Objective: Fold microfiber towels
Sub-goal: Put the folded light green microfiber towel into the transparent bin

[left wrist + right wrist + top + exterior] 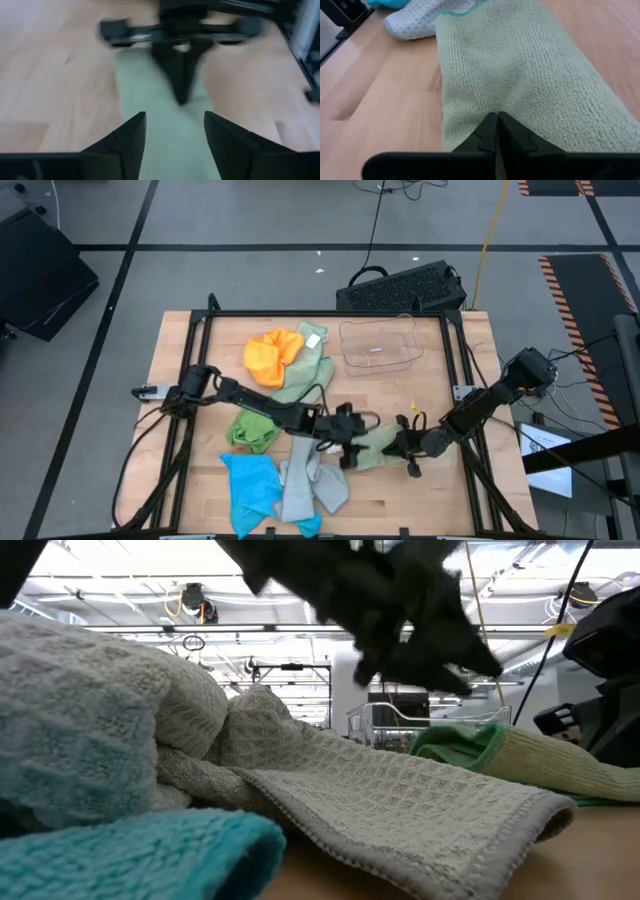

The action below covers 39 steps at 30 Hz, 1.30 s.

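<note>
Pale green microfiber, a single towel [520, 70], lies flat on the wooden table [180, 360] between the two grippers, in the near right part of the tabletop. The right gripper [497, 131] rests at this towel's edge with its jaws pressed together; in its wrist view the two dark fingers meet in one seam right on the fleecy pile, though I cannot tell whether any cloth is pinched between them. The left gripper [175, 132] sits at the towel's opposite end, its jaws standing apart over the pale green cloth with nothing between them. In the left wrist view the right gripper shows farther off, coming down to a point on the same towel.

In the high view the left arm reaches diagonally across the table's middle, and the right arm comes in from the right edge. The other towels lie to the left of this one: an orange towel [270, 355] and another pale green towel [312, 370] together towards the far side, a bright green towel [252, 430] bunched under the left arm, and a blue towel [250, 488] touching a grey waffle-weave towel [305, 485] at the near edge. A clear plastic bin [378, 345] stands at the far side.
</note>
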Tool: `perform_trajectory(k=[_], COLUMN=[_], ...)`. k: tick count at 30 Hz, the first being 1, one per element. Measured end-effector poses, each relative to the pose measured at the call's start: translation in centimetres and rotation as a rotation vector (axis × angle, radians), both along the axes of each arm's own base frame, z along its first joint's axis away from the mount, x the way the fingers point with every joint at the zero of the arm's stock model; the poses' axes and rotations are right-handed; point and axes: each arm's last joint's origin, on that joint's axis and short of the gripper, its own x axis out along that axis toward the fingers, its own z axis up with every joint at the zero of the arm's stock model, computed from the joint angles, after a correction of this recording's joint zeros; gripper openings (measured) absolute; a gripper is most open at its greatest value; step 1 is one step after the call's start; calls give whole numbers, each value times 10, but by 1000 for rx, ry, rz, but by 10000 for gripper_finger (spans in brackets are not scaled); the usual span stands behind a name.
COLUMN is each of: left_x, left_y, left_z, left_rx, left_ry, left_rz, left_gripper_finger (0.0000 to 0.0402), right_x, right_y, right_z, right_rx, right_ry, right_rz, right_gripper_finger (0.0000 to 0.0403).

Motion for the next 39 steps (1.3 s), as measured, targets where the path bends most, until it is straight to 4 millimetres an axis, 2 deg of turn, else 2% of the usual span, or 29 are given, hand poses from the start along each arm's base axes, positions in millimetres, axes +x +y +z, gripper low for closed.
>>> perform_trajectory(k=[5, 9, 13, 17, 21, 25, 28, 30, 33, 36, 39], left_x=[4, 6, 6, 7, 6, 7, 7, 7, 5, 2, -3], left_y=[22, 22, 20, 20, 16, 9, 9, 14, 20, 29, 45], left_z=[-24, -37, -48, -53, -55, -55, -54, -53, -43, -25, -7], left_rx=[-163, -228, -272, -309, -233, -168, -150, -152, -116, -67, -19], left_ry=[113, 145, 186, 200, 190, 154, 142, 150, 137, 125, 137], left_rz=[73, 23, 43, 24, -49, -148, -180, -167, -177, -187, -164], left_gripper_finger=[239, 275, 305, 305, 247, 128, 33, 24, 36, 30, 20], right_x=[0, -1, -1, -1, 0, 0, -1, -2, -5, -11, -18], right_y=[0, -1, 0, 0, 0, 0, 0, 0, -3, -9, -18], right_z=[0, -1, -1, -1, 1, 2, 8, 15, 26, 37, 50], right_rx=[-34, -67, -93, -105, -107, -107, -93, -78, -69, -86, -150], right_ry=[-4, -8, -15, -21, -31, -38, -59, -82, -96, -102, -155], right_rz=[21, 20, 39, 47, 52, 53, 57, 57, 54, 49, -28], right_gripper_finger=[2, 2, 1, 1, 0, 2, 17, 36, 68, 99, 123])
